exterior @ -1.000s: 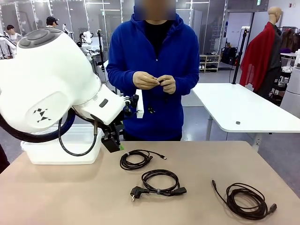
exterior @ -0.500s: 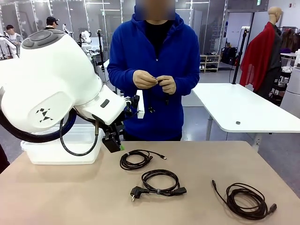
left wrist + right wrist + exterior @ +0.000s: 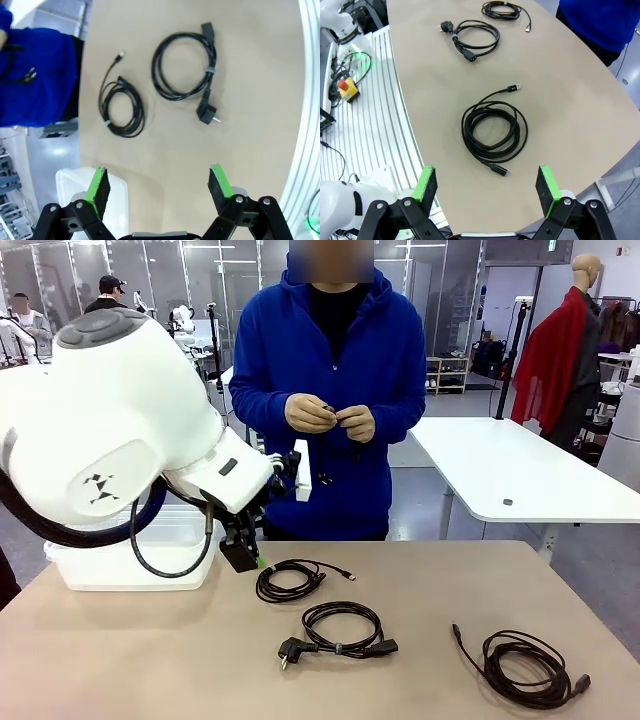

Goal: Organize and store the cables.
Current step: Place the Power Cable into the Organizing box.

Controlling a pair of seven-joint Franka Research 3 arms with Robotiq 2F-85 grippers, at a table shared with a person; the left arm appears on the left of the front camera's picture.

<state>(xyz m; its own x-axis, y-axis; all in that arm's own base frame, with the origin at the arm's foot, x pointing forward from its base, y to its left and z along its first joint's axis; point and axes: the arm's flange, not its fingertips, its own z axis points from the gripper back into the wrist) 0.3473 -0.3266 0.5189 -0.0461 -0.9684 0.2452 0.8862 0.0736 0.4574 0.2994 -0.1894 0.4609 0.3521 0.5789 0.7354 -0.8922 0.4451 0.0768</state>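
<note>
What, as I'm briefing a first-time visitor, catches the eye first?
The bulky white left arm looms at the front view's left, partly hiding a translucent white plastic bin. Three coiled black cables lie on the tan table: a thin one farthest, a power cord mid-table, a larger coil at right. Beyond, a person in a blue hoodie fingers another black cable.
</note>
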